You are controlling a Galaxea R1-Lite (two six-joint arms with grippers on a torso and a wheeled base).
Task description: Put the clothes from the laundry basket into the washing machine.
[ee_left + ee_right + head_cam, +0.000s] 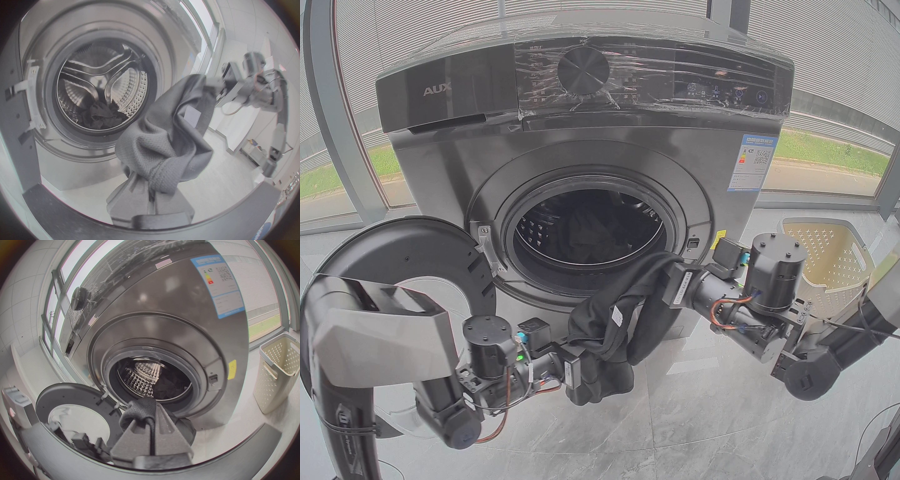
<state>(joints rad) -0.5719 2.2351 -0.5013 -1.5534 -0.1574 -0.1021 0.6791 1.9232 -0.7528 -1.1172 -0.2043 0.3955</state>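
A black mesh garment (619, 312) hangs between my two grippers in front of the washing machine (581, 156), just below its open port (589, 234). My left gripper (584, 375) is shut on the garment's lower end (162, 175). My right gripper (669, 278) is shut on the upper end (140, 410), near the port's lower right rim. Dark clothes (100, 115) lie inside the drum (156, 380). The cream laundry basket (831, 256) stands on the floor to the right of the machine.
The round machine door (406, 262) is swung open to the left, beside my left arm. Grey tiled floor (706, 412) spreads in front of the machine. Windows run behind the machine.
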